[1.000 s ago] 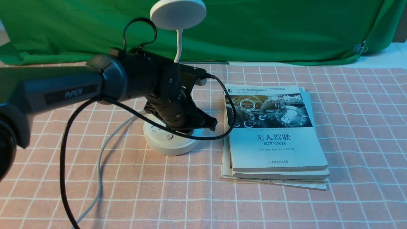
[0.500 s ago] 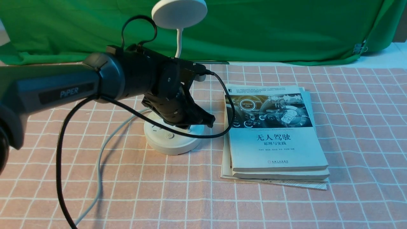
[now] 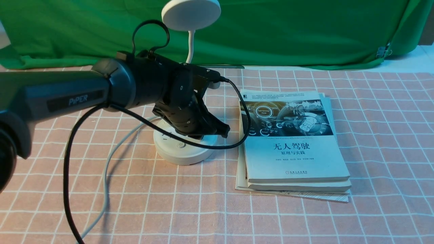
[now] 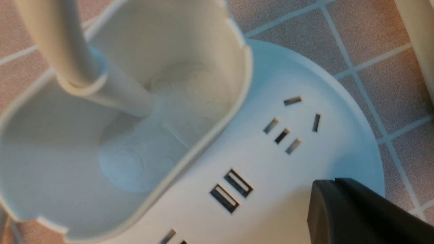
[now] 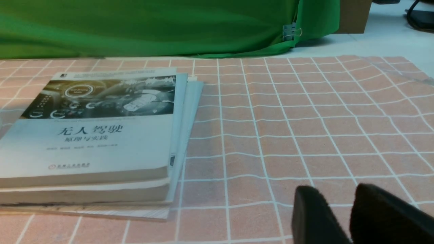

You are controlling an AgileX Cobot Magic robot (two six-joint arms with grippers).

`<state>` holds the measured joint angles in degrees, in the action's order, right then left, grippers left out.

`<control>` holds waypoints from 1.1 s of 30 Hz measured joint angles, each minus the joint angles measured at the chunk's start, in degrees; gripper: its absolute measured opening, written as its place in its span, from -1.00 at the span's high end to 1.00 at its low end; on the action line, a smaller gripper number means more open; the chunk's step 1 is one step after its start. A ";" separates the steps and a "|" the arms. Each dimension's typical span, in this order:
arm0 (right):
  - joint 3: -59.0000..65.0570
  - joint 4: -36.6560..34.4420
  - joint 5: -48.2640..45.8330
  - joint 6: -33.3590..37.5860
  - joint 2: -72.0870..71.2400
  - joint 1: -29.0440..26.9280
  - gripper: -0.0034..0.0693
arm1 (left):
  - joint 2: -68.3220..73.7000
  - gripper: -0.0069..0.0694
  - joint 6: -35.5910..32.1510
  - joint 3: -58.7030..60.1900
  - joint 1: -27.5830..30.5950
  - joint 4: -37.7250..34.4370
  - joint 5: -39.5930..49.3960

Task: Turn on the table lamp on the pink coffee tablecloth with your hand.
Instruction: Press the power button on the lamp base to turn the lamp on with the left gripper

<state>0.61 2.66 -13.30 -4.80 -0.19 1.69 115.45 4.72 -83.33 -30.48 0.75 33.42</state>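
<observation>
"What is the left gripper (image 4: 335, 184) doing?"

"Its fingers look pressed together, empty, pointing down over the lamp's white base (image 3: 183, 156). I can't tell whether they touch it."

"And the power button (image 3: 181, 144)?"

"Bare in the front view, on the near side of the base. The tips seem to be beyond it, so I'd judge that the press is still to be made."

"How is the left arm (image 3: 78, 93) held?"

"It reaches in from the robot's left, forearm nearly level, wrist bent steeply down. Its black cable (image 3: 154, 127) loops in front of the base, close to the button in that view."

"Where's the table lamp (image 3: 191, 15), and is it lit?"

"Upright on the pink coffee tablecloth (image 3: 271, 220), left of the books (image 3: 291, 162). The underside of its head shows no glow, so the reaching looks done; pressing and backing off remain."

"The right gripper (image 5: 335, 188)?"

"Right of the books, over the cloth, fingers slightly apart, holding nothing I can see. It has no part in this."
</observation>
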 joint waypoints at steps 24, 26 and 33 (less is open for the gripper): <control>0.00 0.00 0.00 0.00 0.00 0.00 0.24 | 1.73 0.76 -0.43 -0.47 0.00 -0.01 0.73; 0.00 0.00 0.00 0.00 0.00 0.00 0.24 | 1.94 0.76 -0.62 -0.06 0.00 -0.06 0.58; 0.00 0.00 0.00 0.00 0.00 0.00 0.24 | -0.25 0.76 -0.76 1.89 0.00 -0.20 -0.64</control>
<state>0.61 2.66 -13.30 -4.80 -0.19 1.69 115.19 3.96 -81.44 -30.48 0.55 32.78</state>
